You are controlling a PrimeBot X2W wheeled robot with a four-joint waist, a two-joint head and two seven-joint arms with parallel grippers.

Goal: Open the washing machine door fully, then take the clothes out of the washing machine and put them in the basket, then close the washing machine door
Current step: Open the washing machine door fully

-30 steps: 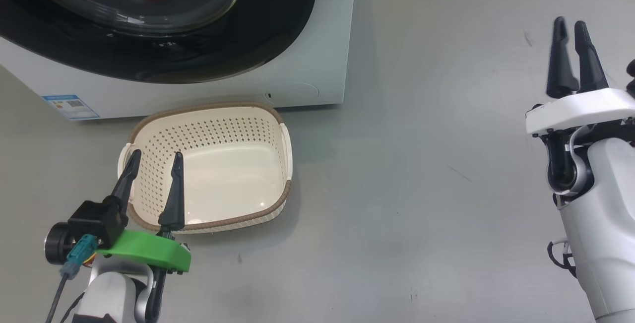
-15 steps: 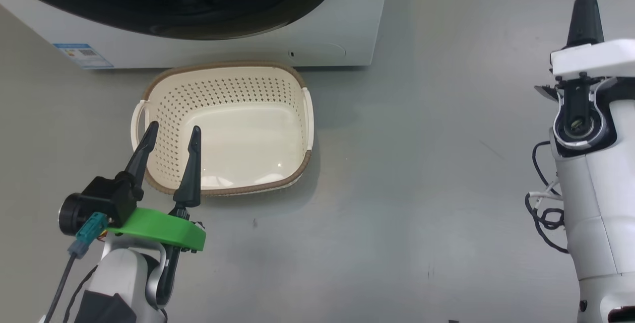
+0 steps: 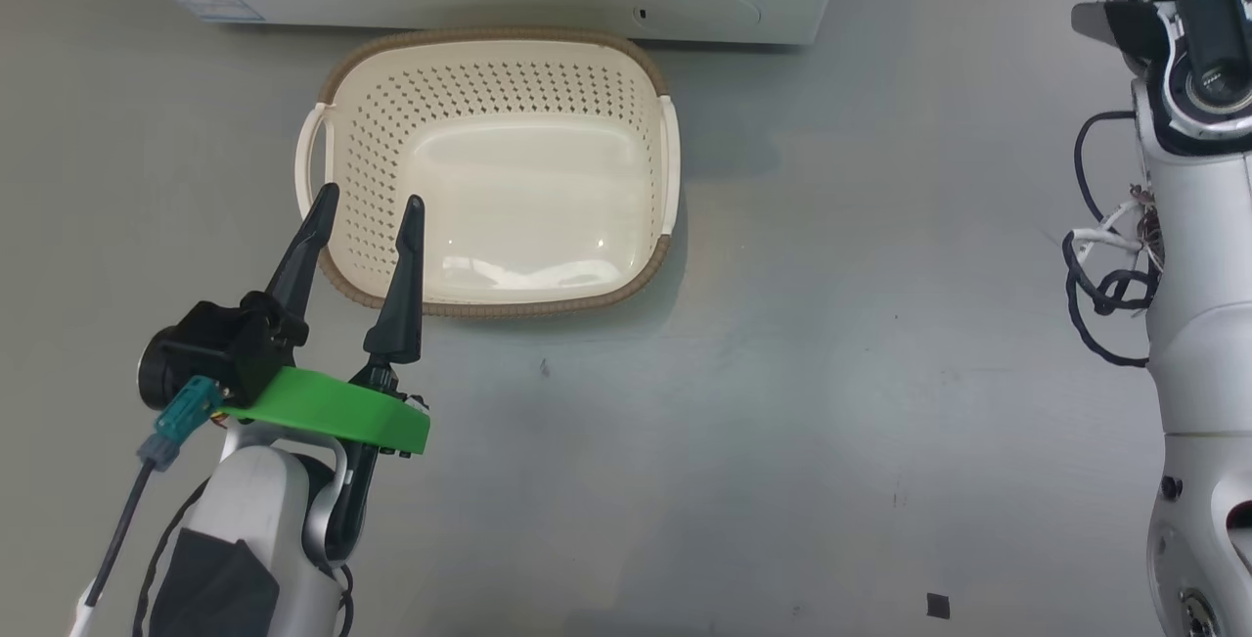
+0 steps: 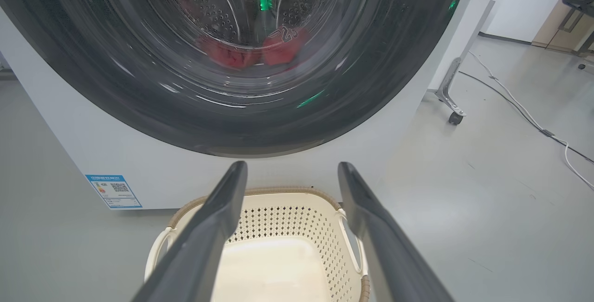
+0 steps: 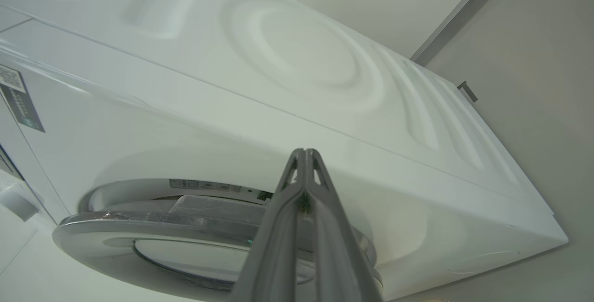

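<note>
The washing machine (image 4: 69, 153) fills the top of the left wrist view. The washing machine door (image 4: 116, 93) stands slightly open, its black rim round the glass. Red clothes (image 4: 278, 49) show blurred behind the glass, low in the drum. Right in front of the machine, on the floor, stands the cream basket (image 3: 494, 35) with nothing in it. My left gripper (image 3: 370, 197) hovers open over the basket's near left corner, holding nothing. My right gripper (image 5: 305, 153) is shut on nothing and points at the machine's white side near the door's edge (image 5: 139, 228).
Grey floor lies all around the basket. A blue sticker (image 4: 113, 191) marks the machine's base. Right of the machine are a castor leg (image 4: 452, 102) and floor cables (image 4: 533, 121). My right forearm (image 3: 1203, 324) rises along the head view's right edge.
The head camera has tilted down, so machine and basket slid up the picture. My right gripper closed and moved out of the head view past the top edge. The left gripper stayed open.
</note>
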